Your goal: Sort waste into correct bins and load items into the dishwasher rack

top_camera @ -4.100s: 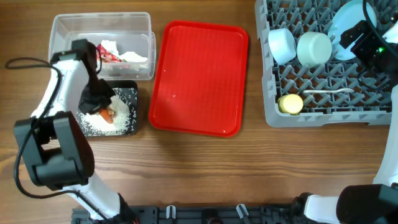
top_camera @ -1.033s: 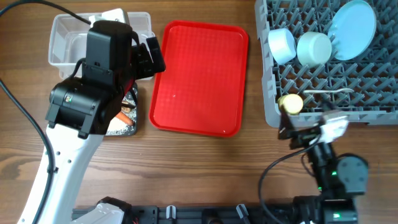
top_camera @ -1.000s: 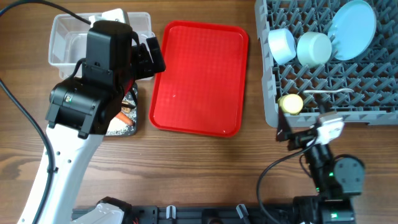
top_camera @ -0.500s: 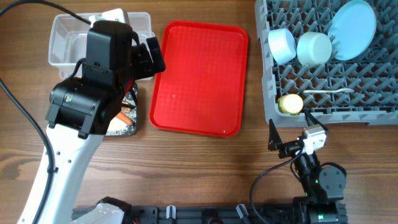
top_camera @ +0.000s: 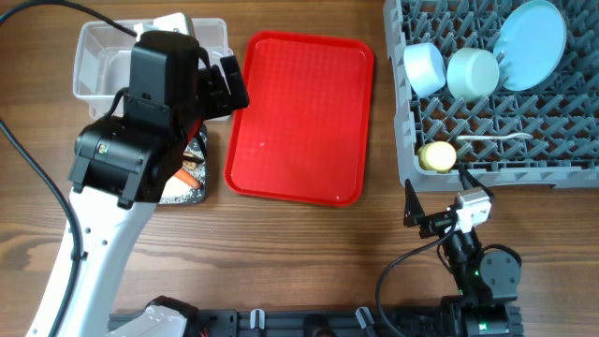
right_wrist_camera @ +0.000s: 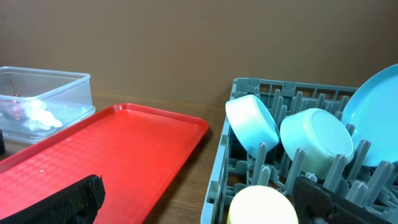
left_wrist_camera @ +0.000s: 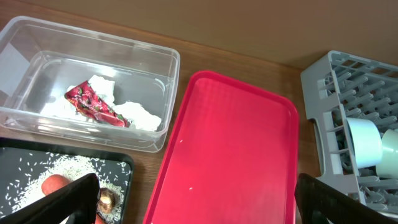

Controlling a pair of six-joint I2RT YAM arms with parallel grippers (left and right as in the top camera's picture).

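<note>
The clear tub [top_camera: 94, 51] holds the crumpled napkin with its red wrapper [left_wrist_camera: 93, 106]. Below it, the black tray [top_camera: 195, 185] carries rice, the carrot [left_wrist_camera: 53, 185] and a brown scrap [left_wrist_camera: 107, 198], and my left arm hides much of it in the overhead view. The grey rack [top_camera: 412, 112] holds the blue plate [top_camera: 531, 33], two bowls [top_camera: 424, 67] [top_camera: 473, 72], the yellow cup [top_camera: 436, 155] and the white spoon [top_camera: 496, 139]. My left gripper [left_wrist_camera: 196, 205] hangs open high over the bins and the tray's left edge. Open and empty, my right gripper [right_wrist_camera: 199, 205] sits before the rack's front edge.
A red tray [top_camera: 299, 117] lies between the bins and the rack, with one white speck [left_wrist_camera: 189, 188] on it. The right arm's base and cable [top_camera: 477, 271] sit at the front edge of the wooden table.
Over four seconds the left arm rose off the black tray and the right arm left the rack. In the last second the right arm drew back toward the front edge.
</note>
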